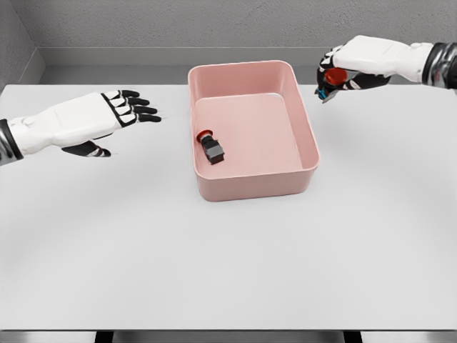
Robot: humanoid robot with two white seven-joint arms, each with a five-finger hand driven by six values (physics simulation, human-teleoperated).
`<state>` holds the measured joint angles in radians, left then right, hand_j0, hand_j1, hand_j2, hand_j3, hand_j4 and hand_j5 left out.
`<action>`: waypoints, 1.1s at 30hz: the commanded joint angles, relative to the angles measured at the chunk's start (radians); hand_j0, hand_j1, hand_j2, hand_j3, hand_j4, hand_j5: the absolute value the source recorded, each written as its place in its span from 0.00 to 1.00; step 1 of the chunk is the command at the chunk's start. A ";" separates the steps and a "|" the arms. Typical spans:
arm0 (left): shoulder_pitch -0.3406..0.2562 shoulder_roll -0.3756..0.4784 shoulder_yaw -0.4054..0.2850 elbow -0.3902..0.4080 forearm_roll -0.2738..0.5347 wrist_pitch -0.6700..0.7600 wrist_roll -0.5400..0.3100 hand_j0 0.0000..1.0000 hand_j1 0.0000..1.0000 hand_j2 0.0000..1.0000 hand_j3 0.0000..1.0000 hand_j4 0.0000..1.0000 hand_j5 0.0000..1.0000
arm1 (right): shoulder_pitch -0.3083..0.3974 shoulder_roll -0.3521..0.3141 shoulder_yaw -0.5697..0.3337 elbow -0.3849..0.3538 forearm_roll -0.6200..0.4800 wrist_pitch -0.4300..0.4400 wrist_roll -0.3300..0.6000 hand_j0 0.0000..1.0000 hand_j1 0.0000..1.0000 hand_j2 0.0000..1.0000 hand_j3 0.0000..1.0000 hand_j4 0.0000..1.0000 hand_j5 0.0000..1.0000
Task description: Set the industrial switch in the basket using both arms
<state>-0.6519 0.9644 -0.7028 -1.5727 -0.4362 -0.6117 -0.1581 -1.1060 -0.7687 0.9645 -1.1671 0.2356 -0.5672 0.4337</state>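
Right hand clenched around a red-capped switch, raised just beyond the basket's far right corner; left hand released, fingers spread, hovering left of the basket over the desk; second red-capped black switch lying inside the pink basket, near its left wall.

no readable text, labels or numbers
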 commanded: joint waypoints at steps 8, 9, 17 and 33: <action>0.000 0.016 0.000 -0.004 0.007 0.001 -0.003 1.00 1.00 1.00 1.00 1.00 1.00 | -0.002 0.000 -0.029 -0.094 -0.041 0.006 0.026 0.43 0.43 0.43 0.43 0.43 0.43; 0.000 0.014 0.000 -0.004 0.007 0.001 -0.003 1.00 1.00 1.00 1.00 1.00 1.00 | 0.000 0.002 -0.027 -0.094 -0.064 0.006 0.028 0.43 0.43 0.43 0.43 0.43 0.43; 0.000 0.011 -0.007 -0.004 0.005 0.001 -0.004 1.00 1.00 1.00 1.00 1.00 1.00 | 0.002 0.031 -0.026 -0.100 -0.124 0.010 0.039 0.42 0.42 0.42 0.42 0.42 0.42; 0.003 0.010 -0.009 -0.003 0.004 0.001 -0.004 1.00 1.00 1.00 1.00 1.00 1.00 | 0.028 0.120 0.031 -0.114 -0.130 0.015 0.048 0.42 0.42 0.42 0.42 0.42 0.42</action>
<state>-0.6489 0.9723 -0.7126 -1.5755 -0.4388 -0.6117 -0.1632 -1.0753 -0.6591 0.9819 -1.2814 0.1123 -0.5553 0.4820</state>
